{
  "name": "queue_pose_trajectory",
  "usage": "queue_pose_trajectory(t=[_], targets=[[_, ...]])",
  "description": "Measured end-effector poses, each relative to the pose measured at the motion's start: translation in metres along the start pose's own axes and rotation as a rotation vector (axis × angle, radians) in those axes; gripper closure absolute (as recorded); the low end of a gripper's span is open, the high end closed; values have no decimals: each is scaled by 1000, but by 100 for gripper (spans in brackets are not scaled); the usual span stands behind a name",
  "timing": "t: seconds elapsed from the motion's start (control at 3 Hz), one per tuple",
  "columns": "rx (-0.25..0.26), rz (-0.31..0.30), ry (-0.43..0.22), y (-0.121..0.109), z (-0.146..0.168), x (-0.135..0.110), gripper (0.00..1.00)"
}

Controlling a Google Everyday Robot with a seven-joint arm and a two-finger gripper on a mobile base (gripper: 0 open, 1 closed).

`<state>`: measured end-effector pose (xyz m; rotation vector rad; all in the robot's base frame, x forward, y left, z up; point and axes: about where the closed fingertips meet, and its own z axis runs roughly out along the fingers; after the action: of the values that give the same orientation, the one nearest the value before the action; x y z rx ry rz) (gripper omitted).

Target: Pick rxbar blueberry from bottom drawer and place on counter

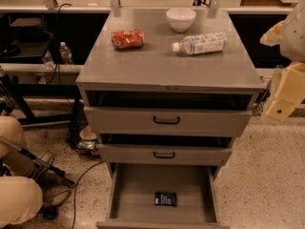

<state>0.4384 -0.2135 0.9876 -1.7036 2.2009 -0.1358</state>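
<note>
The rxbar blueberry (165, 199) is a small dark wrapper with white print. It lies flat on the grey floor of the open bottom drawer (128, 194), near its front middle. The counter (157, 63) is the grey top of the cabinet. My arm comes in at the right edge, and its cream end, the gripper (282, 106), hangs beside the cabinet's upper right corner. It is well above and to the right of the bar and holds nothing that I can see.
On the counter are a crushed red-orange can (127, 38), a white bowl (180, 19) and a water bottle (200, 43) on its side. The two upper drawers (167, 120) stand slightly open. A person's legs (14, 175) and cables are at the left on the floor.
</note>
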Motion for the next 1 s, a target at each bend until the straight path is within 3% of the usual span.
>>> queue_pose_trajectory(t=[0.33, 0.67, 1.0], targets=[[0, 0, 0, 0, 0, 0, 0], [-46, 23, -44, 12, 21, 8, 0], [-106, 74, -140, 44, 59, 20, 0]])
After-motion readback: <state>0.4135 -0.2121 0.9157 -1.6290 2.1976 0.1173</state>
